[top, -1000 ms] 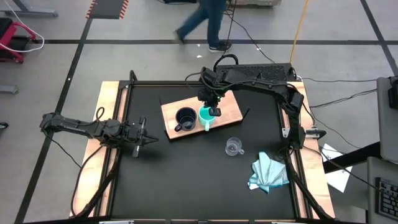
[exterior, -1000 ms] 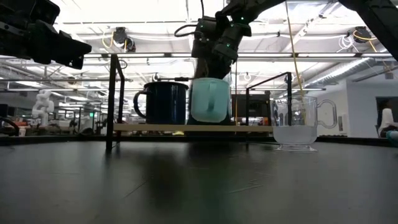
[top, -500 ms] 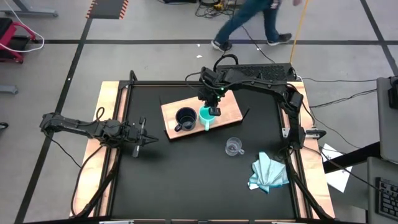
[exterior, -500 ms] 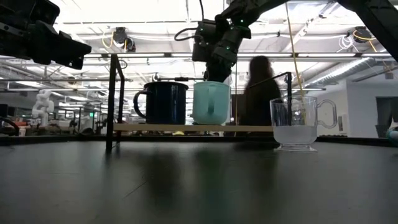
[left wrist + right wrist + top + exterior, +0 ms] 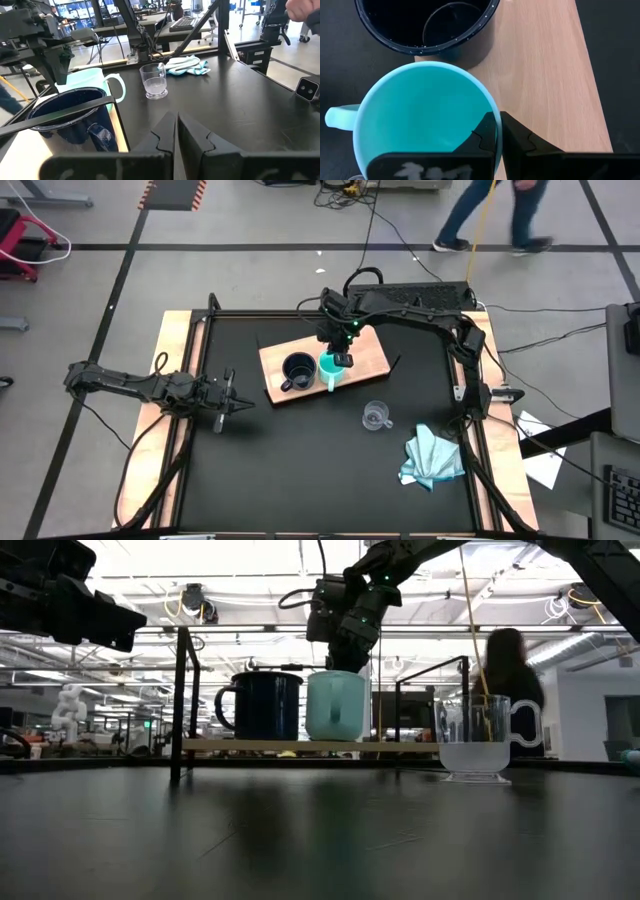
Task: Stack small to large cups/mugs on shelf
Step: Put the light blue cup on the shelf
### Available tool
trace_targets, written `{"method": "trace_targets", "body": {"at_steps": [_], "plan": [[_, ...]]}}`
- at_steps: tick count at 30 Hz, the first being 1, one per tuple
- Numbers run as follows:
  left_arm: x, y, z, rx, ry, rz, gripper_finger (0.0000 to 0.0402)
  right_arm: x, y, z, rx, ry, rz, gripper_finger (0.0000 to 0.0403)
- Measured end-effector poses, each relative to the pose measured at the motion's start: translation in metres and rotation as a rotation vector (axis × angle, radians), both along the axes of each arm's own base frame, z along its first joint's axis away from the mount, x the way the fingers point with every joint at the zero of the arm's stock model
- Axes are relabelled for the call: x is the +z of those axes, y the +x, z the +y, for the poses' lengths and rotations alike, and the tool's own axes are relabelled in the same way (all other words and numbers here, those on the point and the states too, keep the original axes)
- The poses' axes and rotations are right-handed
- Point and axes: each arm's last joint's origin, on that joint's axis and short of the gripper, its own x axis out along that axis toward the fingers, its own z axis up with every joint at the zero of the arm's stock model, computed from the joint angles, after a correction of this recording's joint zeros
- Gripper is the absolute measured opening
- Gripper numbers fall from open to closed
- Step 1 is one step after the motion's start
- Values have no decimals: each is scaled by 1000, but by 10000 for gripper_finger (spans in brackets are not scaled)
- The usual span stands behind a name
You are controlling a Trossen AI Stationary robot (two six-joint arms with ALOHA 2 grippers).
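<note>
The right pincer (image 5: 341,358) sits over the turquoise mug (image 5: 331,366), with its fingers pressed close together on the mug's rim, one inside and one outside, so it looks like it has hold of the wall of the mug. The turquoise mug stands upright on the wooden shelf (image 5: 372,357), just beside the black mug (image 5: 297,369), and from the low view its bottom seems to rest on the board. The black mug (image 5: 264,705) also stands upright on the shelf. The small glass cup (image 5: 376,416) is down on the black counter (image 5: 280,470), apart from the shelf, with a light-blue cloth (image 5: 432,458) near it. The left pincer (image 5: 229,403) waits over the left side of the counter with its fingers squeezed together and nothing in them. The glass cup is likely light, but it is hard, smooth and could slip or break, so a gentle pinch on its rim or handle seems best. The turquoise mug looks stiff and a bit heavier, and its rim is a fair place to hold it. The black mug is the biggest, so it is probably the heaviest.
</note>
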Motion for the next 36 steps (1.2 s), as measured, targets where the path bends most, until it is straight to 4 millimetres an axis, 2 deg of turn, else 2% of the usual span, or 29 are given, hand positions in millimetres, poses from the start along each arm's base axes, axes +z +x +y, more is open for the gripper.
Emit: {"method": "trace_targets", "body": {"at_steps": [26, 36], "plan": [[-1, 0, 0, 0, 9, 9, 24, -1, -4, -1, -30, -55, 57, 3], [-1, 0, 0, 0, 9, 8, 24, -5, -5, 0, -30, -21, 81, 55]]}}
